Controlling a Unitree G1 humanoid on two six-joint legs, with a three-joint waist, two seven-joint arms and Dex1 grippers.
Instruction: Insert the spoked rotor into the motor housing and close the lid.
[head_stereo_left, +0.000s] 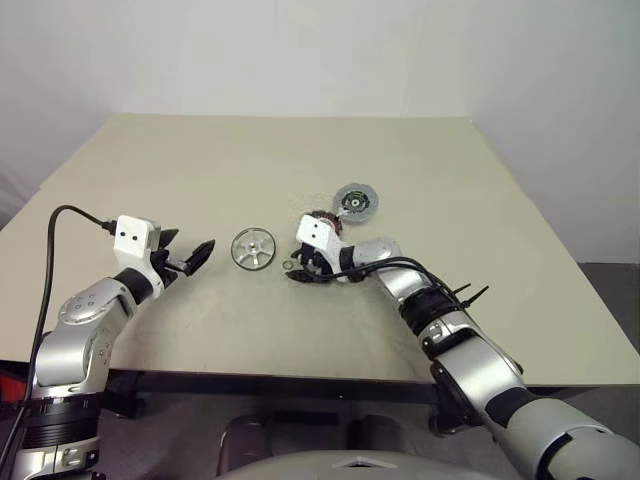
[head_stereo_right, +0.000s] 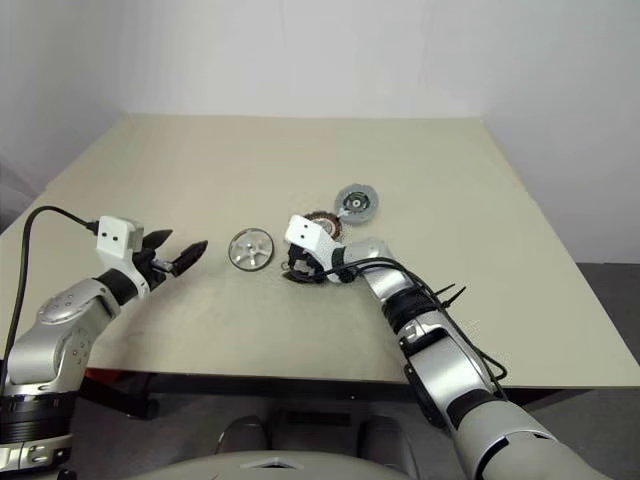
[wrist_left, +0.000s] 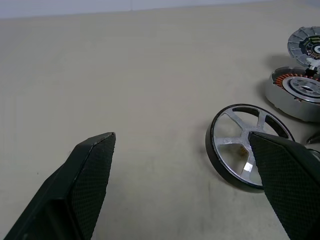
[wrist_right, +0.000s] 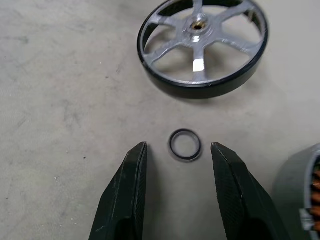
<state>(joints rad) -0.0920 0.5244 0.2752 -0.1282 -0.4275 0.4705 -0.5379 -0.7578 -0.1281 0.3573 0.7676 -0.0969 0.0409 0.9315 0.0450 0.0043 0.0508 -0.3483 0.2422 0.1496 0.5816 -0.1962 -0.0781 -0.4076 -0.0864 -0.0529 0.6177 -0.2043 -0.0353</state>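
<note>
- Right gripper (wrist_right: 177, 192): jaws part-open, holding nothing. A small dark ring (wrist_right: 185, 145) lies flat on the table (head_stereo_left: 300, 160) just past the fingertips, roughly centred in the gap and touching neither finger.
- Straight on beyond that ring sits the spoked rotor (wrist_right: 202, 42), lying flat with its open side and hub up, so its axis points straight up and there's no long side to line up with. It's near the right jaws but clear of them.
- Motor housing (wrist_left: 295, 92), copper windings showing, sits just off to the side of the right gripper, close by the wrist. The lid (head_stereo_left: 355, 201) lies a bit beyond the housing, I think flat, though it's hard to be sure from the head camera.
- Left gripper (wrist_left: 185, 170): jaws wide, empty. The rotor sits ahead of it, off toward one finger, not between the two.
- Right hand looks nearer the rotor to me, if only slightly.
- Pose: right arm reaches across toward the left, wrist tipped down at the table. Left arm hangs low, gripper near level, pointing at the rotor.
</note>
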